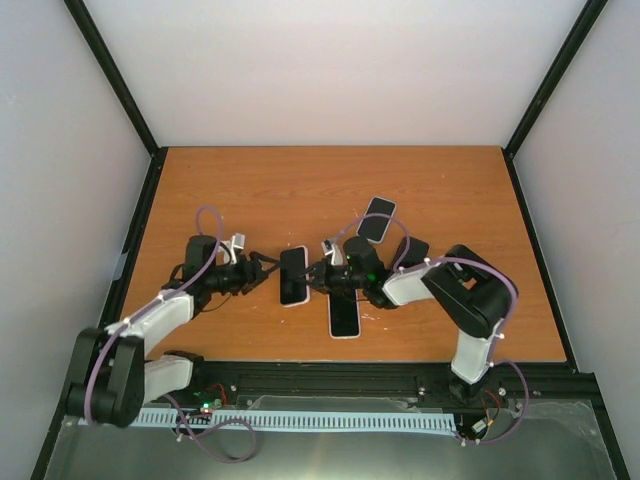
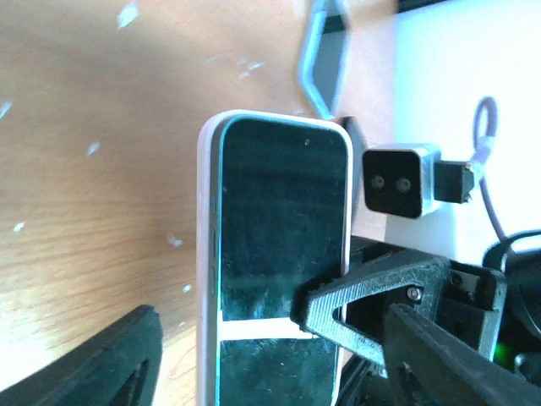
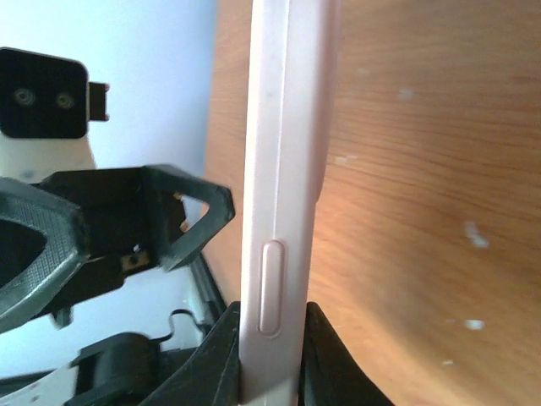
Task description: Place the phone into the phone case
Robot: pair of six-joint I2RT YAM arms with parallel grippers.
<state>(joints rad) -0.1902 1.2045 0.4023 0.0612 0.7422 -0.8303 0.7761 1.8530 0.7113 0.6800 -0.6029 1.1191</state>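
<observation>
Right fingers (image 3: pixel 211 364) are clamped across the thickness of the phone case (image 3: pixel 283 127) midway along its right long side, one on the glass, one behind. Left fingers (image 2: pixel 110 364) are spread wide astride it with bare wood showing between finger and case edge, so they're gripping nothing.

Table (image 1: pixel 250 190): the case sits mid-table between the two sets of fingers. Can't tell if an edge rests on the wood. If the pinch lets go, it drops or skates.

Second handset (image 1: pixel 344 318) lies just beside the right fingers on the near side, third handset (image 1: pixel 377 218) further back. A slip would likely knock the near one.

Phone case: held by a narrow long-side pinch only. Any push from the left on either end levers it around that pinch, so expect twist or pop-out.

Phone (image 2: pixel 283 228): looks seated along the top and left rim. Bottom end is cut off in the close view, so seating is unconfirmed there. The right finger over the screen may block the last corner snapping in.

Side button (image 3: pixel 270 288): just above the right fingers. A grip creeping up would press it.
</observation>
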